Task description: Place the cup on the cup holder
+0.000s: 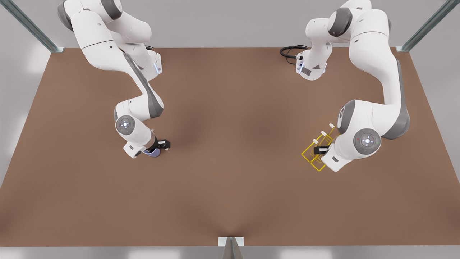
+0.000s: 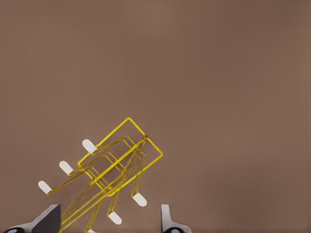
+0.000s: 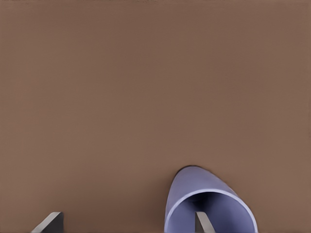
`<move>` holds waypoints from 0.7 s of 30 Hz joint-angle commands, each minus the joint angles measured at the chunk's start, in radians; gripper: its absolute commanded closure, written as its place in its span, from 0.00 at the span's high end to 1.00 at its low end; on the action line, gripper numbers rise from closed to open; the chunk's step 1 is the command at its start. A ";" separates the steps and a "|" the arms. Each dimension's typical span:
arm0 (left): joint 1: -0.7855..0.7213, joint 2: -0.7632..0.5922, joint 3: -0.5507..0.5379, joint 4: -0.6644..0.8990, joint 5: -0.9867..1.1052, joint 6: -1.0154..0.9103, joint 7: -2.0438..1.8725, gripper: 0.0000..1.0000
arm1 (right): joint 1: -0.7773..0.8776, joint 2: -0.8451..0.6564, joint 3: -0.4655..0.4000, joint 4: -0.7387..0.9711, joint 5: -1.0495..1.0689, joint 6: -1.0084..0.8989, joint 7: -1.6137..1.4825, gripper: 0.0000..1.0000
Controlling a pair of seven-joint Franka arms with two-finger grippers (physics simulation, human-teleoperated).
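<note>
Counter (image 1: 230,187): flat matt brown surface, smooth and without grain. Cup (image 3: 206,204): smooth lavender-blue shell with a soft, plastic-like sheen and a paler rim. Cup holder (image 2: 127,160): thin glossy yellow wire, prongs capped in matt white. Arm casings: smooth white with grey joints.

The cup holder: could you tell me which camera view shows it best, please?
The left wrist view: the cup holder shows its yellow frame and white-capped prongs just beyond the open left gripper. In the front view that arm covers part of it.

One cup (image 3: 194,199), one cup holder (image 2: 116,165), two arms.
</note>
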 commanded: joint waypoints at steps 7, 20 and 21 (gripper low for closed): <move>0.005 0.000 0.001 0.000 0.000 0.007 -0.082 1.00 | 0.029 -0.031 0.002 -0.083 -0.001 0.047 0.036 1.00; 0.010 0.000 0.004 -0.002 0.001 0.006 -0.081 1.00 | -0.009 -0.063 0.002 -0.174 -0.044 0.087 0.016 1.00; 0.011 0.000 0.006 -0.003 0.005 0.001 -0.079 1.00 | -0.020 -0.063 0.002 -0.180 -0.049 0.090 0.015 1.00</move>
